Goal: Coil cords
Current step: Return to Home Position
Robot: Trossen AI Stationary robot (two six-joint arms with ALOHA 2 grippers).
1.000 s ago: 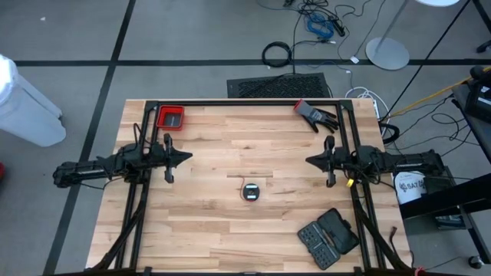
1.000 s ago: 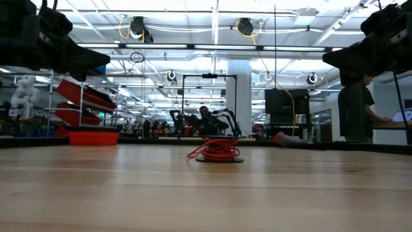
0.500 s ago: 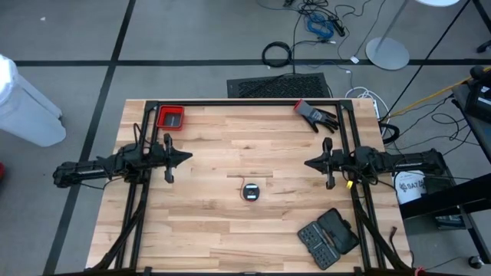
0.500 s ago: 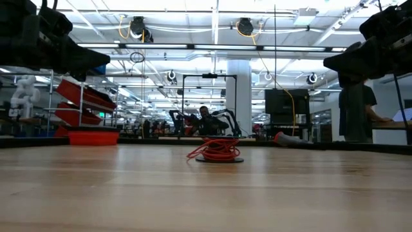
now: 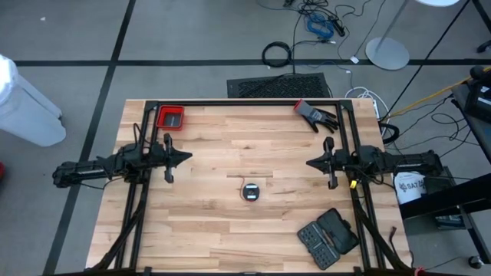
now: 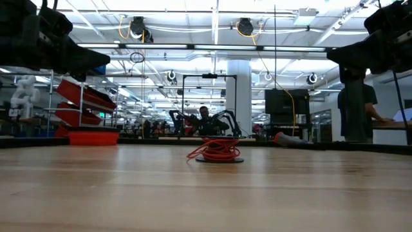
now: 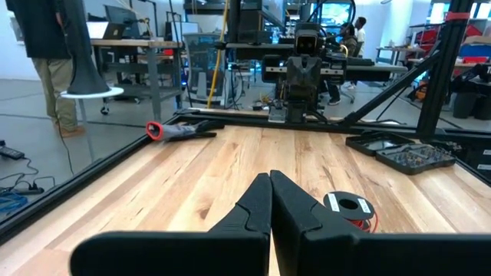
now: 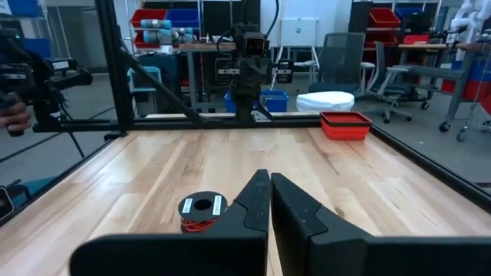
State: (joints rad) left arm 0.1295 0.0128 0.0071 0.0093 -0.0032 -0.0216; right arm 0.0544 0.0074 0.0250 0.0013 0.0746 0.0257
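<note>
The thin red cord (image 6: 215, 150) lies bunched around and under a small round black disc with a pale centre (image 5: 251, 191), which rests flat on the table near its middle. It also shows in the left wrist view (image 7: 349, 207) and the right wrist view (image 8: 202, 211). My left gripper (image 5: 186, 158) is shut and empty, held above the table to the left of the disc. My right gripper (image 5: 311, 162) is shut and empty, held above the table to the right of the disc.
A red tray (image 5: 170, 117) sits at the far left corner. A black and red glove (image 5: 316, 114) lies at the far right. An open black tool case (image 5: 328, 237) lies at the near right. A black frame (image 5: 245, 102) runs round the table.
My right gripper has drawn slightly toward the table's left edge and then back toward the right edge, ending about where it was. The cord and disc have stayed put.
</note>
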